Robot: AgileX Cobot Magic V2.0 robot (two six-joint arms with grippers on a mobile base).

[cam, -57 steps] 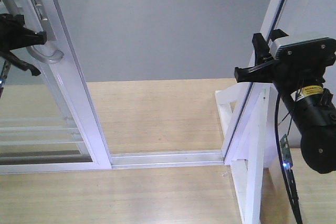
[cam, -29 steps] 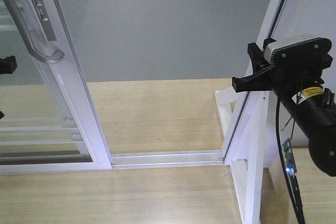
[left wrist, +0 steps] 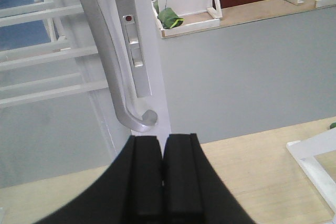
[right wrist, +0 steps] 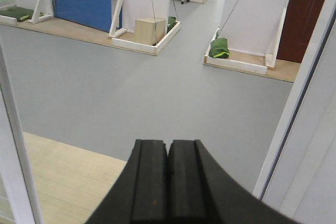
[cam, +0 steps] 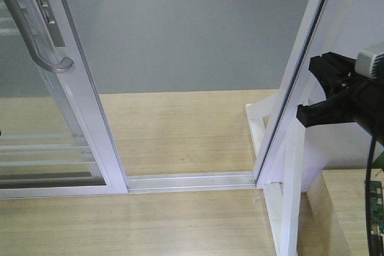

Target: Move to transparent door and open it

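- The door [cam: 81, 97], glass in a glossy white frame, stands at the left of the front view, slid aside so the doorway beside it lies open.
- Thin white horizontal bars [cam: 42, 148] cross the lower part of its glass.
- A curved silver-grey handle [cam: 36, 34] runs down its right-hand stile, ending in a hook; a narrow lock plate [cam: 47, 10] sits just beside it.
- In the left wrist view the handle [left wrist: 113, 72] sits above and slightly left of the left gripper [left wrist: 163, 179], apart from it.
- The left gripper's black fingers [left wrist: 146, 177] are pressed together and hold nothing.
- A white floor track [cam: 189, 181] runs from the door's foot across to the white post [cam: 297, 70] on the right.
- The right gripper [right wrist: 168, 182] also has its fingers together, with nothing between them.
- In the front view the right gripper [cam: 327, 97] hangs just beside the post, at the right edge.
- Wood-look floor [cam: 180, 130] lies at the threshold, with grey floor [cam: 192, 34] beyond.
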